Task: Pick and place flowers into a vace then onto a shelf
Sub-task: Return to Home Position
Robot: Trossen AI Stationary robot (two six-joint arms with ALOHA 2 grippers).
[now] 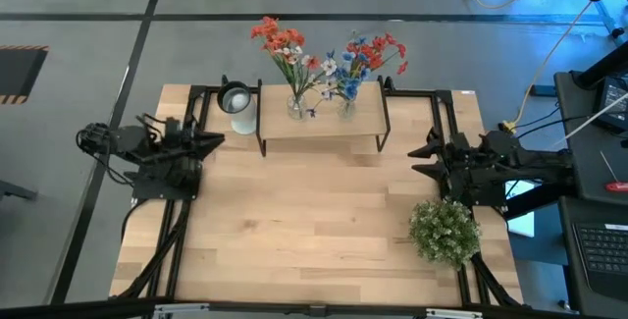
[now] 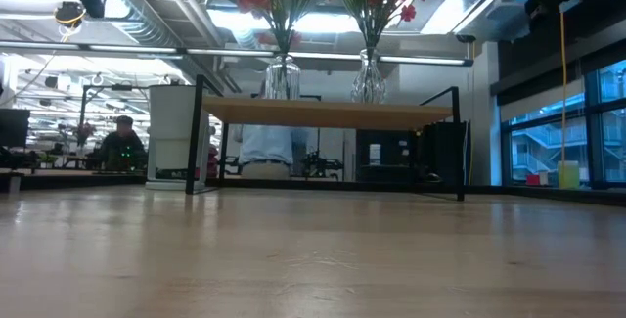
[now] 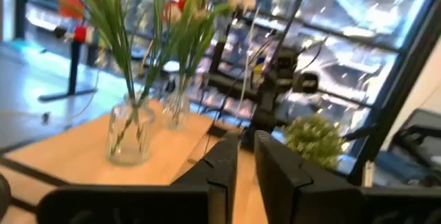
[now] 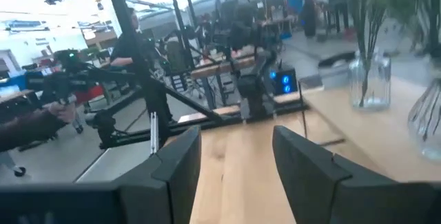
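The shelf [image 1: 319,125], a narrow light-wood plank on black legs, stands at the table's far middle; it also shows in the low view [image 2: 328,113]. Two clear glass vases [image 1: 294,109] [image 1: 346,109] stand on it side by side. Each holds flowers: red-orange and white blossoms [image 1: 283,44] in the left one, red, blue and white [image 1: 368,59] in the right one. My left gripper [image 1: 214,142] [image 3: 247,141] is shut and empty, left of the shelf. My right gripper [image 1: 424,159] [image 4: 238,138] is open and empty, right of the shelf's near end.
A white cup [image 1: 238,103] stands on the table against the shelf's left end. A bushy round green-and-white plant [image 1: 444,229] stands at the near right, close under my right arm. Bare tabletop [image 1: 304,221] lies between the arms. People show in the room beyond.
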